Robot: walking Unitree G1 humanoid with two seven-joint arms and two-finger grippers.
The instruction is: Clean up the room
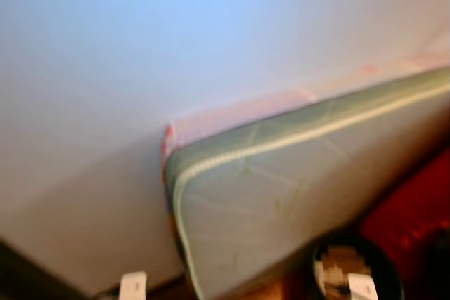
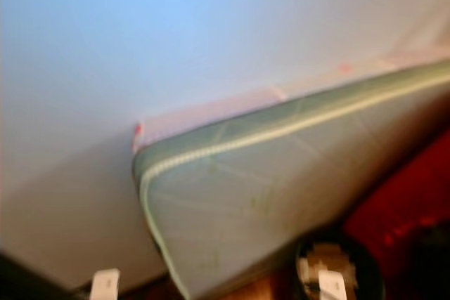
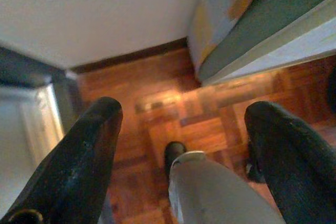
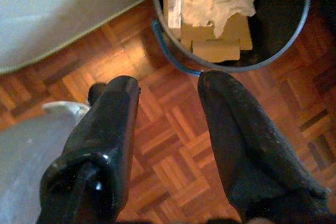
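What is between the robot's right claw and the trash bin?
Nothing visible. The right gripper hangs open and empty over bare wooden floor, and the black bin, holding cardboard and crumpled paper, sits just past its fingertips.

Glossy wood parquet floor (image 4: 173,145), quilted cloth mattress (image 1: 281,194), cardboard and crumpled paper in a bin (image 4: 283,51).

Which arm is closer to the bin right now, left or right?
Right, most likely. The right claw hangs open and empty just short of the black bin holding cardboard and crumpled paper. The left claw, also open, hangs over bare parquet floor near the mattress corner.
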